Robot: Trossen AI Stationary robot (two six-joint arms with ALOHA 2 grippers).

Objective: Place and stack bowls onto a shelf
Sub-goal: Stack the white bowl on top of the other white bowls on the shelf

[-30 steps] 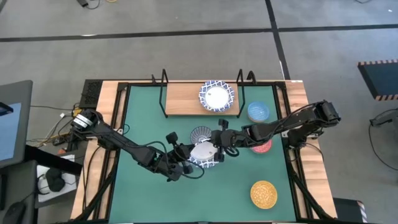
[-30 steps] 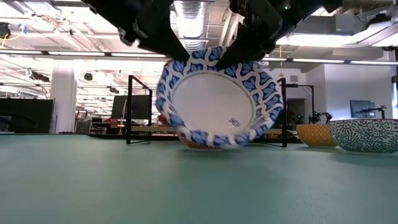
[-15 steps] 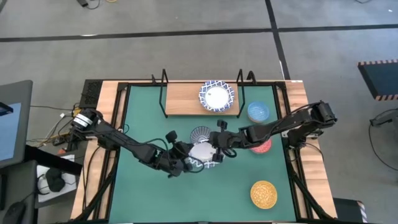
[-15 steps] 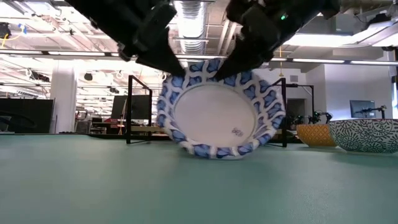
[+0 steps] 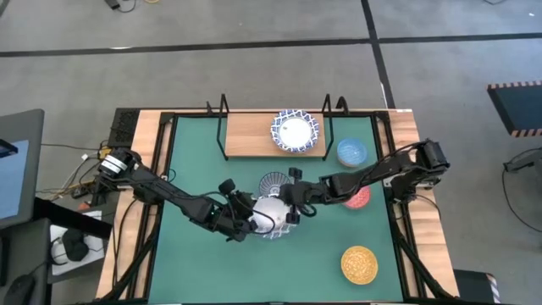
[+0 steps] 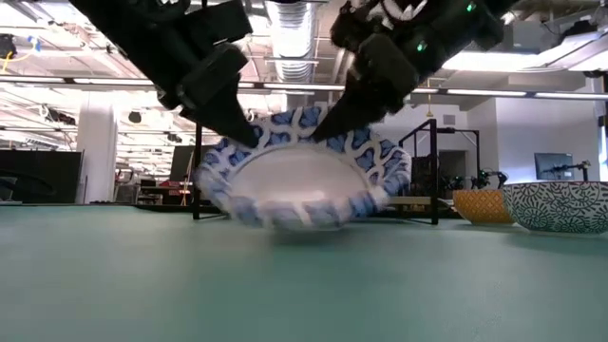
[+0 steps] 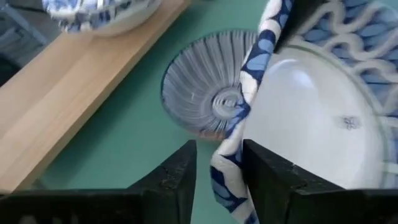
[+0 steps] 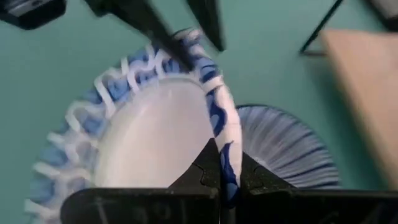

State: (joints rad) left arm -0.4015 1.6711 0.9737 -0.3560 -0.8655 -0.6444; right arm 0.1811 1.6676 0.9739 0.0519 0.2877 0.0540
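Wrist views: right gripper (image 8: 221, 177) pinches bowl (image 8: 149, 137) rim; left gripper (image 7: 219, 171) spread.

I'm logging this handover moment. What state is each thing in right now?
Wide blue-and-white patterned bowl: tilted, lifted off the mat.
Right gripper: shut on that bowl's rim.
Left gripper: open astride the rim.
Second blue-and-white bowl: upright on the wooden shelf.

Two dark jointed arms (image 5: 169, 193) (black cabling, small green lights)
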